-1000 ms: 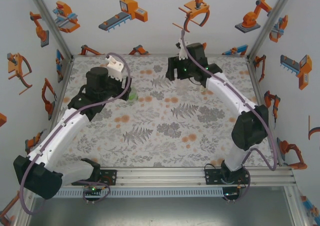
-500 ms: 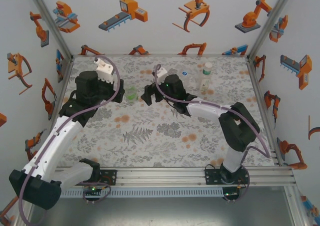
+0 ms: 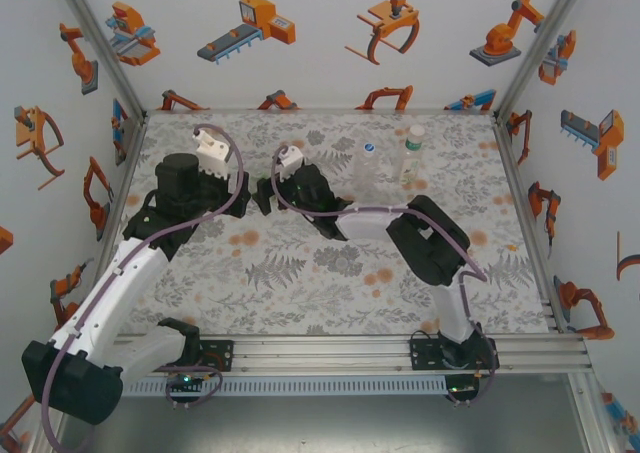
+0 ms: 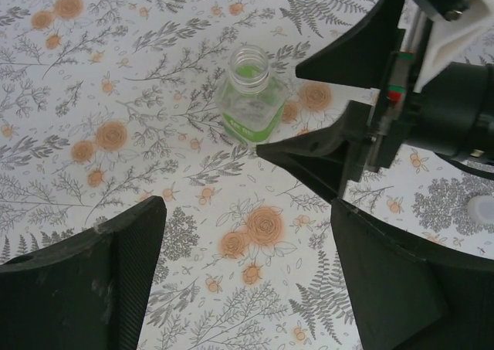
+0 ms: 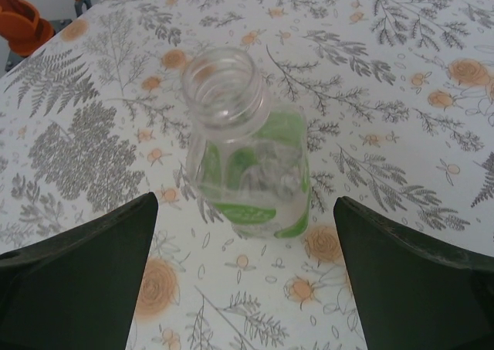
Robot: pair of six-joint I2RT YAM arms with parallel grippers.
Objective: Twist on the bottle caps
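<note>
Black and spread wide, the left tool holds nothing; in its wrist view its two flat fingers sit in the lower corners with bare desk between them. Up the frame from them, just right of centre, stands the green bottle, upright and uncapped. It is squat, thin translucent plastic with a green label, squarish shoulders and a ribbed, threaded neck round an open mouth. The right tool reaches in from the right, also parted. In its own view the bottle stands at centre, about level with the fingertips, with a gap on either side and touching neither. It looks empty, so I judge it light, slick and easy to tip or dent. The best hold is probably across the flat sides at mid-body, firm but not crushing, leaving the neck free for a cap. The desk cloth, matte with grey ferns and orange roses, should give the base little grip against twisting, so one tool would need to brace it. In the overhead view, right of centre near the far edge, a clear bottle carries a blue cap. Right of that stands a tall bottle with a green band and a pale cap.
</note>
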